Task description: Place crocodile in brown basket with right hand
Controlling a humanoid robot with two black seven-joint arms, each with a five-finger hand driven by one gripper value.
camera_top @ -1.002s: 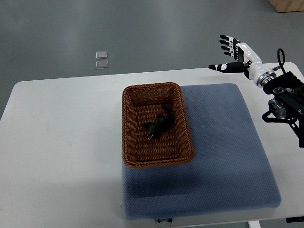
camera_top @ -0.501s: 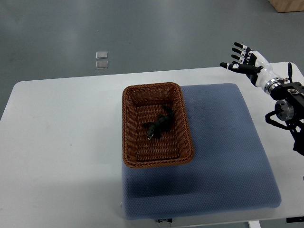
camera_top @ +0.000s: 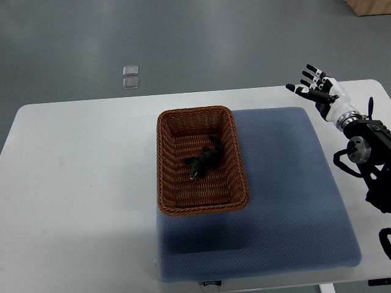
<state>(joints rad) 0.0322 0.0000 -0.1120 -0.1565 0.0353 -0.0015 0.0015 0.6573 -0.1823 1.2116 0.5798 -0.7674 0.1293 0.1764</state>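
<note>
A dark toy crocodile [camera_top: 204, 160] lies inside the brown wicker basket [camera_top: 165, 160], near its middle. The basket sits on the left part of a blue cushion [camera_top: 293, 201]. My right hand [camera_top: 313, 86] hovers over the table's far right corner, well away from the basket, fingers spread and holding nothing. Its arm [camera_top: 364, 146] comes in from the right edge. The left arm does not show.
The cushion rests on a white table [camera_top: 79, 195]. Two small clear squares [camera_top: 130, 77] lie on the grey floor beyond the table. A wooden box corner [camera_top: 369, 6] shows at the top right.
My right hand has drawn back toward the right and slightly nearer, with its fingers still spread. The crocodile and the basket have not moved.
</note>
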